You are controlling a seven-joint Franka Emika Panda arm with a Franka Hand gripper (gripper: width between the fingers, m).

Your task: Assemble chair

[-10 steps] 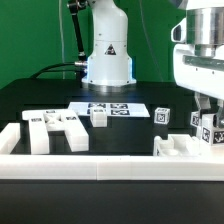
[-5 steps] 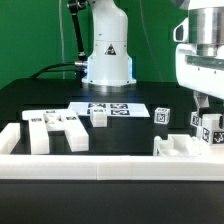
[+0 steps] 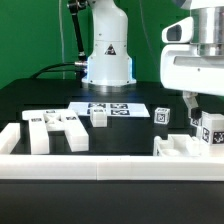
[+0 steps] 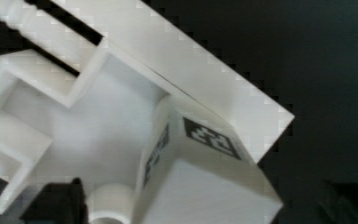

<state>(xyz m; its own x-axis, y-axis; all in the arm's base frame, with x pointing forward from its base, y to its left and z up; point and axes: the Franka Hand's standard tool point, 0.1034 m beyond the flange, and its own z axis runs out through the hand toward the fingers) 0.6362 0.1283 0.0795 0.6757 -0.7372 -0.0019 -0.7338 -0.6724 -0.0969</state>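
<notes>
Wrist view was filled by two white chair pieces, an upright block with a square tag on one face and a low hollowed part with a round peg beside it. The block's long axis ran on a slant across that picture, and the tagged face was turned toward the lens.

From the exterior view I placed the gripper over the parts at that view's right, where a tagged block stood upright above a low part lying just inside the border wall. A small cube sat near them. The large frame part lay well apart toward that view's left.

I could tell that the fingers were parted, not clamped.

I judged the step to be letting go of the tagged block. To do it well I would have opened the jaws evenly, come straight up clear of it, stayed off the peg, and watched the cube and the wall.
</notes>
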